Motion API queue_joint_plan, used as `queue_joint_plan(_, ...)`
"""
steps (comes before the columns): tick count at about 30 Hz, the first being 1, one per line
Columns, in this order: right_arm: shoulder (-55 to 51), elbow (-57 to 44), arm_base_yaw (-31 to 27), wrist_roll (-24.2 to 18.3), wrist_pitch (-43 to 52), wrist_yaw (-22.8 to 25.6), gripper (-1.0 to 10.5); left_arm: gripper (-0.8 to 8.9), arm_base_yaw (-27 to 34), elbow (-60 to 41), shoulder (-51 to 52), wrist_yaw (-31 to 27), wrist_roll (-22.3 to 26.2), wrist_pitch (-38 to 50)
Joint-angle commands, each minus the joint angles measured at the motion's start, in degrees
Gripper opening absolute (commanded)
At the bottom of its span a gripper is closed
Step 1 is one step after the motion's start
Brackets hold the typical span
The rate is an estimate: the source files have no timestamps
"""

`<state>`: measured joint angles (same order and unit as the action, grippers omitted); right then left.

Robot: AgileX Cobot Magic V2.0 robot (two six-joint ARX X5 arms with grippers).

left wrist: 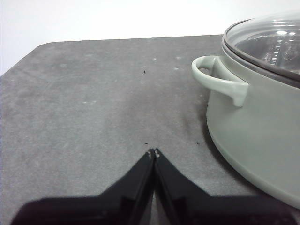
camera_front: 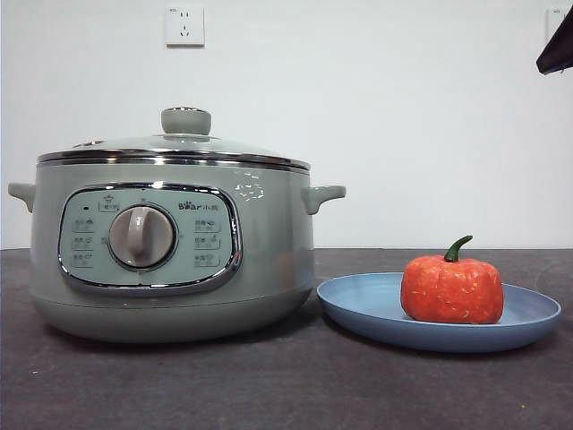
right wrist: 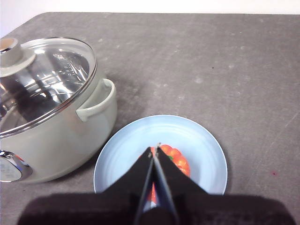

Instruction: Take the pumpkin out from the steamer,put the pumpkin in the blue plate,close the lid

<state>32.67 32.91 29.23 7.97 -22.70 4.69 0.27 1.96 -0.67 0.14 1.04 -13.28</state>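
While the dark grey matte counter point(camera_front: 179, 385) carries only the cooker and the plate, we see a white wall socket point(camera_front: 184, 26) on the pale wall behind, and nothing stands between either claw and the things. Our right claw point(right wrist: 155, 149) hangs above the wide, shallow, matte light-blue plate point(right wrist: 201, 145), its two black jaws clenched tip to tip and grasping nothing; in the front view it shows only as a black tip at the upper corner. Below and to the left of that claw sits the small orange-red speckled toy pumpkin point(camera_front: 452, 288), upright on the plate with its curved green stem pointing up. Just beside the plate, to one side of the right claw, stands the large round pale sage-green electric steamer point(camera_front: 170, 260), with its grey dial and chrome-trimmed panel. The domed glass lid point(right wrist: 47, 79) with steel rim and pale green knob rests closed on it. Our left claw point(left wrist: 153, 153) is also clenched and empty, low over bare counter, near the steamer's side handle point(left wrist: 218, 79) but apart from it.
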Motion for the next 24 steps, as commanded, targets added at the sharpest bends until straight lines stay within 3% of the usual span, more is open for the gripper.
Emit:
queue_joint_plan(1, -0.04, -0.42, 0.07, 0.52, 0.28, 0.15, -0.2, -0.03, 0.15, -0.42, 0.22, 0.11, 0.46, -1.27)
queue_joint_plan(16, -0.11, -0.42, 0.09, 0.48, 0.11, 0.17, -0.2, -0.03, 0.15, -0.42, 0.22, 0.09, 0.46, -1.27)
queue_joint_plan(19, -3.08, -0.63, -0.26, -4.68, -1.42, 0.85, -0.2, -0.03, 0.15, -0.42, 0.22, 0.11, 0.46, -1.27)
queue_joint_plan(21, -6.95, -2.49, -2.08, -10.99, -1.01, 1.27, -0.2, -0.03, 0.15, -0.42, 0.22, 0.09, 0.46, -1.27)
queue_joint_plan(24, -13.09, -7.72, -7.17, -13.62, 2.58, -0.17, -0.2, -0.03, 0.15, -0.42, 0.22, 0.09, 0.46, -1.27)
